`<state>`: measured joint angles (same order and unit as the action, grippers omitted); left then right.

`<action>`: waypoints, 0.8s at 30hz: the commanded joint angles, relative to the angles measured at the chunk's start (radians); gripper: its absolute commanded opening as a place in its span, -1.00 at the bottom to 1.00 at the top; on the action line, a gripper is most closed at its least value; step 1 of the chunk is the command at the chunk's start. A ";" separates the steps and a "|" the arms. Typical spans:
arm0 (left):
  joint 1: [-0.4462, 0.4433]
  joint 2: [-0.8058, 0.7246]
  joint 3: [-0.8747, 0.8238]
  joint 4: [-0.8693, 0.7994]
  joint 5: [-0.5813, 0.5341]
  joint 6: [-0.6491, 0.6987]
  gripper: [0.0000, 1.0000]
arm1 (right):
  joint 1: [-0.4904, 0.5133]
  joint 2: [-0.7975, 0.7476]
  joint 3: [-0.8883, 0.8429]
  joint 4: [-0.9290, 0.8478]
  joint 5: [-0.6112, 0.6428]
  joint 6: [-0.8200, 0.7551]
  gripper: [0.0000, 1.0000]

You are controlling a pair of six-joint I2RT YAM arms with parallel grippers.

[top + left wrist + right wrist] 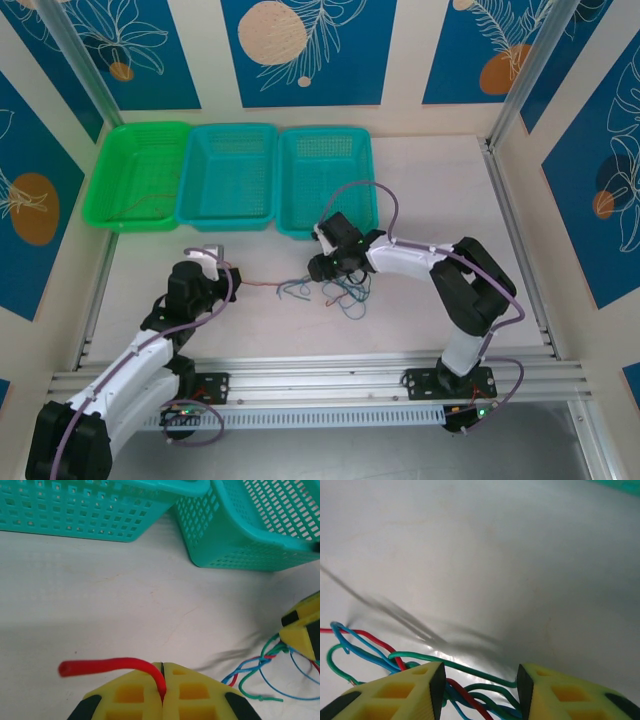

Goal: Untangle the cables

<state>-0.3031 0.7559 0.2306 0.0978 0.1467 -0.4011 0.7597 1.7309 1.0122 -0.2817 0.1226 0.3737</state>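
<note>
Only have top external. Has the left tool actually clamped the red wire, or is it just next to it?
Observer: Clamped. The left wrist view shows the left tool shut on the red cable, with the free end sticking out sideways.
Operator: And the right tool?
Observer: The right tool is open. The green cable, the blue cable and the red one run through its gap, nothing pinched.
</note>
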 commanded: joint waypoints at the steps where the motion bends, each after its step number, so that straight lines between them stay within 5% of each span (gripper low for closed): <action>1: 0.001 0.000 -0.002 0.026 0.012 0.015 -1.00 | 0.047 -0.074 -0.071 -0.094 0.076 0.022 -0.13; 14: -0.004 0.020 0.004 0.042 0.025 0.025 -1.00 | 0.016 -0.251 -0.174 -0.025 0.127 0.040 -0.08; 21: -0.004 0.016 -0.004 0.042 0.026 0.025 -1.00 | 0.002 -0.305 -0.310 0.056 -0.068 0.117 -0.16; 24: -0.004 0.021 -0.004 0.046 0.025 0.022 -1.00 | -0.005 -0.283 -0.318 0.031 -0.019 0.142 -0.18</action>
<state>-0.3038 0.7803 0.2306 0.1200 0.1539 -0.3901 0.7631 1.4425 0.7029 -0.2562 0.1337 0.4698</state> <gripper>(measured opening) 0.044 0.417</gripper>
